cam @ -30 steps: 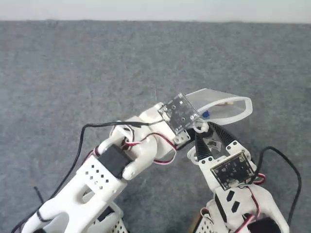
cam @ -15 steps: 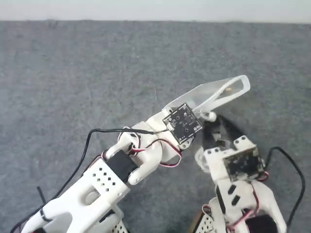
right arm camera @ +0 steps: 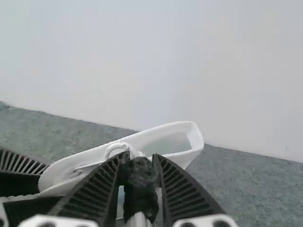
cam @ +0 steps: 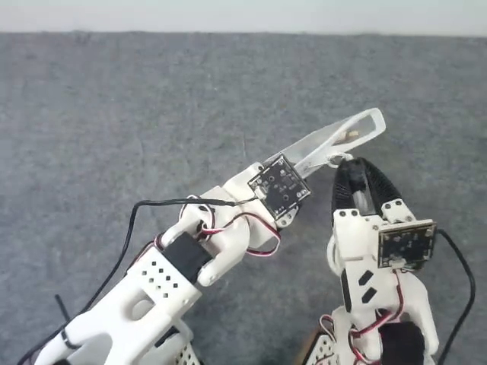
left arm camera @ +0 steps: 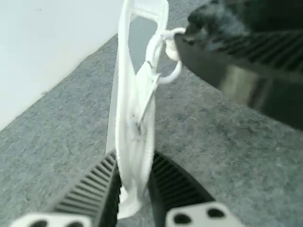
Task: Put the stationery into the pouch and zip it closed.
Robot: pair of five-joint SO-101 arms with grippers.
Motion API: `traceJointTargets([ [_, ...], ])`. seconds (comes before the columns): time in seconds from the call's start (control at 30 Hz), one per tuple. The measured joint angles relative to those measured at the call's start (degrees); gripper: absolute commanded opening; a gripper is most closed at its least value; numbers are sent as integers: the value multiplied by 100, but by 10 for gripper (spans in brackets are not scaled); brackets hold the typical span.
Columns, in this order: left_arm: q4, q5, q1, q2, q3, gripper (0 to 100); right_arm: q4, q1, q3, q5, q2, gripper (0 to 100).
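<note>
The pouch (cam: 335, 141) is see-through with milky white edges and a white ring pull (left arm camera: 163, 59). The left gripper (left arm camera: 134, 189) and right gripper (right arm camera: 139, 165) are black and ribbed, on white arms with black motors. A black cable (cam: 131, 224) and red-and-white wires (cam: 257, 228) trail the left arm. The table (cam: 114, 114) is speckled grey, the wall (right arm camera: 142, 56) pale white

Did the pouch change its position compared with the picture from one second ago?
Yes. In the high view the pouch has shifted toward the table's far edge, and it now shows nearly edge-on instead of its broad face.
</note>
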Motion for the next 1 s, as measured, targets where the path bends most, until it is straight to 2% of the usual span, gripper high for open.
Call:
traceJointTargets([
  [0.27, 0, 0, -18, -18, 0, 9, -554, 88, 431, -26, -44, 5],
  [0.5, 18, 0, -141, -88, 53, 9, -1134, 730, 756, -18, -70, 5],
  [0.7, 18, 0, -141, -97, 53, 9, -1204, 826, 756, -18, -53, 7],
  [0.8, 18, 0, -141, -97, 53, 9, -853, 818, 668, -18, -26, 71],
  [0.9, 18, 0, -141, -97, 53, 9, -62, 431, 255, -18, -53, 161],
  [1.0, 18, 0, -141, -97, 53, 9, 774, -88, -211, -18, -88, 170],
])
